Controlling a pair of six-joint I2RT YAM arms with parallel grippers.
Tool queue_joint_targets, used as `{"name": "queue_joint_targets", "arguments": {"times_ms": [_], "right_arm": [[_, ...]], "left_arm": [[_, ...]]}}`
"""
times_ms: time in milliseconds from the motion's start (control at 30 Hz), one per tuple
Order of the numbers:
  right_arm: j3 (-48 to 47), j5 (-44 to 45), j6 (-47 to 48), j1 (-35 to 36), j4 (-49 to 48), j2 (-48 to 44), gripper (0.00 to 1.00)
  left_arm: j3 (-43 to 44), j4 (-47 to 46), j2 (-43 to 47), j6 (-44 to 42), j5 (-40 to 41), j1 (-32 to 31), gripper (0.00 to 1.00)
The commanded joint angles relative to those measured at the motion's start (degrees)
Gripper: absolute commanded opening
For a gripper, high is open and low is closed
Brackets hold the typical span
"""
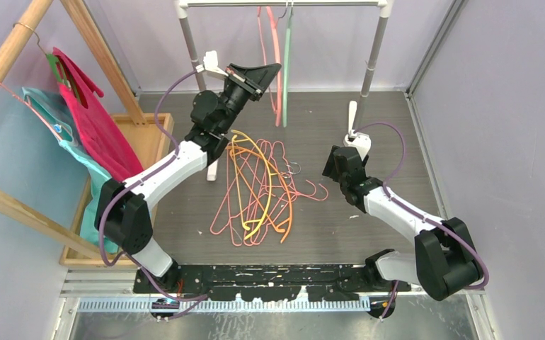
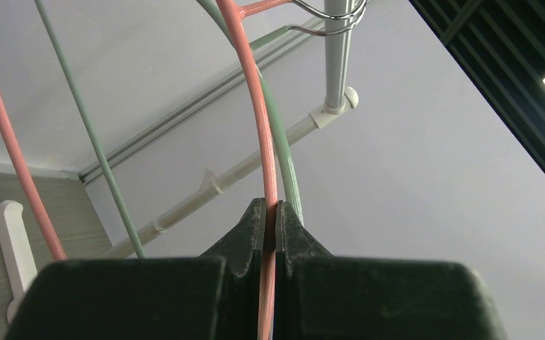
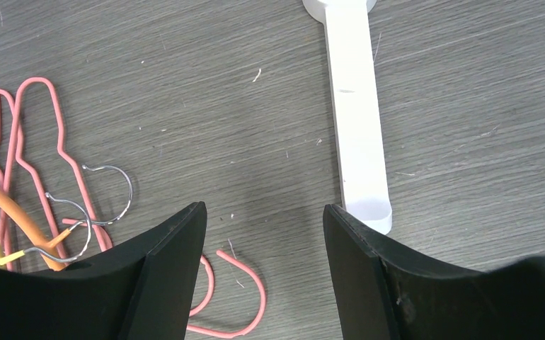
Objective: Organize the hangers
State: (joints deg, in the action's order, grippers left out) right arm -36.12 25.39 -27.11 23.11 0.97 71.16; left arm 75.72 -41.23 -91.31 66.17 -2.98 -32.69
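Several hangers [image 1: 259, 188], pink wire, orange and yellow, lie tangled on the floor between my arms. A thick pink hanger [image 2: 259, 106] and a grey-green hanger [image 2: 284, 156] hang by metal hooks from the white rail [image 1: 284, 3] at the back. My left gripper [image 2: 270, 212] is raised to them [image 1: 275, 69] and shut on the pink hanger's arm; the green one passes just behind the fingers. My right gripper [image 3: 264, 212] is open low over the floor [image 1: 332, 168], right of the pile. It holds nothing, and a pink wire hook [image 3: 245, 283] lies below its left finger.
The white rack's feet [image 3: 358, 127] [image 1: 213, 170] rest on the floor on either side of the pile. A wooden frame [image 1: 15, 49] on the left carries hangers with magenta [image 1: 93, 124] and teal garments over a wooden tray [image 1: 146, 138]. Walls close in left and right.
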Motion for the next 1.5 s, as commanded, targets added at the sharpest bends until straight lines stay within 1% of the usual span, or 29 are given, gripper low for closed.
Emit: {"name": "queue_joint_targets", "arguments": {"times_ms": [0, 233, 367, 433, 533, 600, 633, 667, 800, 867, 933, 1000, 1067, 1133, 1200, 1233, 1267, 1300, 1367, 1400, 1467], "right_arm": [[-1.41, 1.61, 0.18, -0.26, -1.50, -1.63, 0.67], [-0.99, 1.52, -0.09, -0.26, -1.79, -1.38, 0.68], [-0.75, 1.21, -0.18, -0.29, -2.02, -1.30, 0.68], [-0.78, 0.95, -0.30, -0.32, -2.11, -1.37, 0.70], [-0.52, 1.10, -0.45, -0.34, -2.06, -1.79, 0.75], [-0.38, 1.35, -0.46, -0.30, -2.07, -2.20, 0.79], [-0.20, 1.41, -0.47, -0.30, -2.09, -2.55, 0.81], [-0.07, 1.48, -0.44, -0.28, -2.11, -2.69, 0.82], [0.05, 1.62, -0.14, -0.27, -2.20, -2.52, 0.84], [-0.19, 1.27, -0.02, -0.28, -2.17, -2.07, 0.84], [-0.32, 0.20, 0.00, -0.22, -2.28, -1.40, 0.84], [-0.46, -1.16, -0.04, -0.23, -2.79, -0.74, 0.83], [-0.59, -2.96, 0.28, -0.11, -3.54, -0.05, 0.82], [-0.66, -4.60, 0.61, 0.41, -4.52, 0.74, 0.80], [-1.55, -6.35, 0.90, 0.82, -4.75, 2.01, 0.78], [-2.07, -6.57, 1.00, 1.04, -4.40, 2.82, 0.77], [-2.54, -6.65, 1.01, 1.24, -4.20, 3.84, 0.77], [-2.87, -6.61, 0.94, 1.31, -4.13, 4.49, 0.77], [-3.33, -6.53, 0.55, 1.41, -4.14, 5.30, 0.76], [-3.55, -6.56, 0.42, 1.47, -4.03, 5.58, 0.76], [-3.65, -6.38, 0.20, 1.56, -3.89, 5.77, 0.76]], "left_arm": [[5.11, -2.23, -1.15, 2.58, -2.94, 0.34, 0.00], [8.39, 1.88, -3.83, 5.19, -12.91, 0.58, 0.00], [6.40, 3.25, -2.47, 4.94, -15.11, 1.55, 0.00], [4.45, 2.80, -1.43, 4.74, -15.42, 2.33, 0.02], [2.68, 2.79, -0.17, 3.61, -17.13, 3.56, 0.22], [1.31, 2.73, 0.75, 2.30, -18.75, 4.39, 0.33], [0.48, 2.57, 1.36, 1.95, -19.45, 5.07, 0.37], [-0.41, 2.18, 1.73, 1.79, -20.44, 5.72, 0.41], [-4.35, -1.74, 3.10, 2.26, -25.05, 8.80, 0.66], [-6.47, -3.57, 3.83, 2.11, -28.51, 10.46, 0.98], [-8.79, -3.75, 4.44, 0.94, -31.70, 11.60, 0.98], [-12.04, -0.70, 5.52, -2.59, -32.75, 11.97, 0.98], [-15.08, 6.71, 6.67, -8.65, -32.63, 11.79, 0.98], [-18.06, 15.06, 8.04, -16.28, -30.22, 10.55, 0.98], [-20.11, 26.10, 9.63, -24.78, -24.83, 8.27, 0.98], [-21.37, 30.40, 10.96, -29.73, -19.67, 6.57, 1.00], [-22.39, 34.95, 11.97, -32.61, -15.44, 4.05, 0.98], [-23.51, 36.93, 12.77, -34.30, -12.09, 1.88, 0.94], [-25.34, 39.68, 13.63, -35.40, -7.44, -1.61, 0.81], [-25.96, 41.29, 13.85, -35.73, -5.42, -3.24, 0.75], [-26.80, 45.02, 14.30, -36.46, -0.08, -6.49, 0.73]]}}
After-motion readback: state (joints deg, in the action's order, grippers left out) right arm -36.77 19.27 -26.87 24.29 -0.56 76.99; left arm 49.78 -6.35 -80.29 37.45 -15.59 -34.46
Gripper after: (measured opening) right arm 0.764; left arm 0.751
